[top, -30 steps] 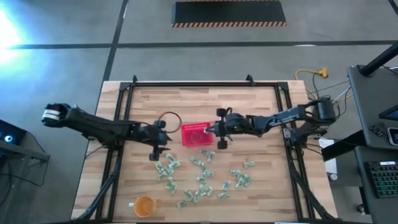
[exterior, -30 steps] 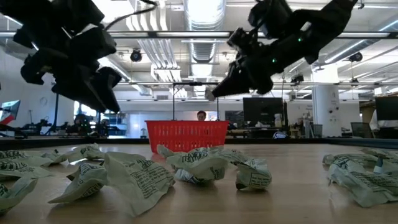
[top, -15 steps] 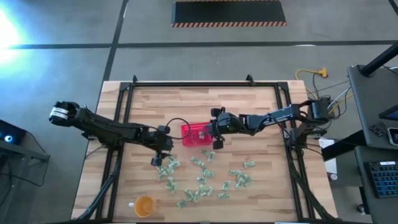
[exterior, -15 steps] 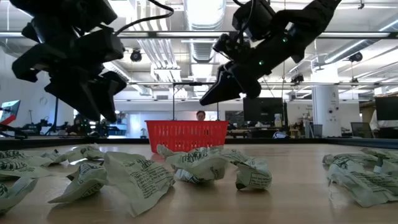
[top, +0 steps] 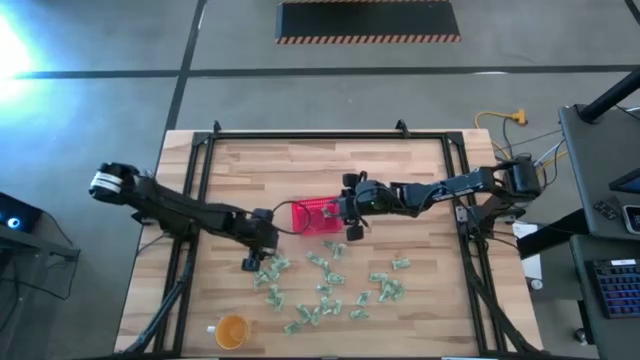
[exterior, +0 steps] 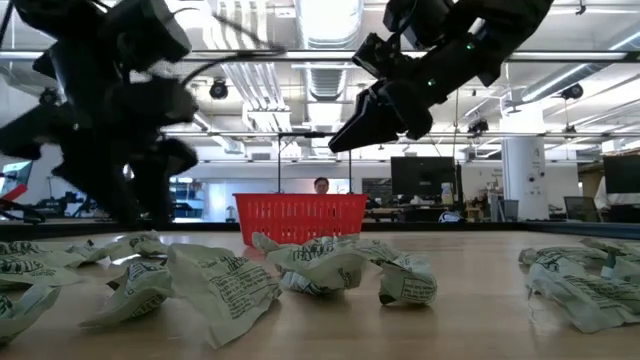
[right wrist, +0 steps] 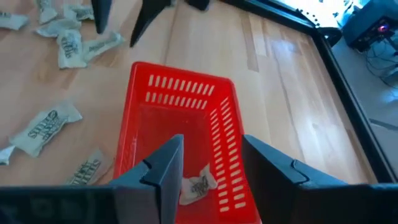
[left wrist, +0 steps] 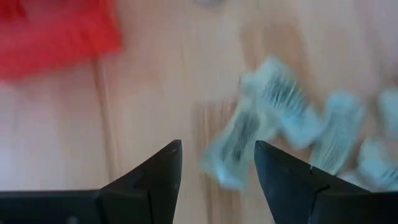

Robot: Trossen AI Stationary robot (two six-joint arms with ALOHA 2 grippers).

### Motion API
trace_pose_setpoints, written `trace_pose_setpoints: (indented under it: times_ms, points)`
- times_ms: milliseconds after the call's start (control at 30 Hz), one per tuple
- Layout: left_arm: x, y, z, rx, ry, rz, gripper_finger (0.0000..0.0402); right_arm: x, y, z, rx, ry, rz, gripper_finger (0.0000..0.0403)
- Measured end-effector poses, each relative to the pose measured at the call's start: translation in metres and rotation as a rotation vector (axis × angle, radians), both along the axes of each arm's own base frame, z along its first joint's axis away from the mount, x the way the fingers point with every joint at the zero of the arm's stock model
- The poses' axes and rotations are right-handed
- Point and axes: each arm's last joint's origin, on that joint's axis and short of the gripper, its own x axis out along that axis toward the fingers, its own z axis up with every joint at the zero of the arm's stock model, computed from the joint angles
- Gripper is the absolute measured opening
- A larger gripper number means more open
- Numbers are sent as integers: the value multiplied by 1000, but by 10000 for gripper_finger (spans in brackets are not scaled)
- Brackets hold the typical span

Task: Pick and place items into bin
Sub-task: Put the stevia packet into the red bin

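The red basket (top: 315, 216) stands mid-table, and one pale green wrapped packet (right wrist: 198, 185) lies on its floor. My right gripper (right wrist: 211, 149) hovers open just above the basket (right wrist: 180, 124) with nothing between its fingers; it also shows in the high view (top: 347, 214) and low view (exterior: 345, 135). Several more packets (top: 330, 285) lie scattered on the wood nearer the front edge. My left gripper (left wrist: 217, 155) (top: 256, 252) hangs open low over the leftmost packets (left wrist: 273, 118), left of the basket, touching none.
An orange cup (top: 231, 330) stands near the front left corner. A black metal frame (top: 320, 135) runs along the table's edges. Bare wood (top: 330, 165) lies behind the basket. In the low view, packets (exterior: 330, 270) lie in front of the basket (exterior: 300, 217).
My left gripper has moved toward the table's near edge and come down low over the leftmost packets. My right gripper reached a little to the left over the basket, then drew back slightly and rose a little.
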Motion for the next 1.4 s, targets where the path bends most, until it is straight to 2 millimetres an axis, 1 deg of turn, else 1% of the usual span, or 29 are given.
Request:
trace_pose_setpoints:
  times_ms: [100,200,300,367,433,467,500,667,800,900,1000,1100,1233,1400]
  points:
    - [4,-2,-9,6,30,-4,178,-3,3,3,0,7,9,145]
    - [9,-3,-12,9,44,-7,155,-8,4,7,5,20,12,139]
    - [11,-4,-10,7,38,-9,111,-12,5,10,12,37,10,131]
    - [10,-4,-7,6,23,-12,74,-14,6,13,25,34,5,125]
    - [9,-3,-3,3,5,-12,31,-18,7,12,41,71,-3,119]
    - [9,-3,0,0,-14,-13,16,-19,7,13,50,77,-9,116]
    - [7,-3,2,-1,-21,-14,9,-20,7,12,61,91,-17,113]
    - [4,-4,15,-11,-69,-18,2,-31,9,2,132,239,-73,98]
    - [4,-3,30,6,-167,-7,1,-42,17,-8,182,373,-111,88]
    - [5,0,39,106,-253,18,0,-48,27,-14,208,416,-116,81]
    - [9,3,45,222,-344,34,0,-52,40,-18,217,431,-94,76]
    - [18,3,51,306,-444,29,0,-55,52,-22,233,447,-78,72]
    - [29,6,53,374,-527,17,0,-59,67,-25,267,459,-77,74]
    - [41,23,44,430,-488,107,0,-70,79,-29,301,540,-117,81]
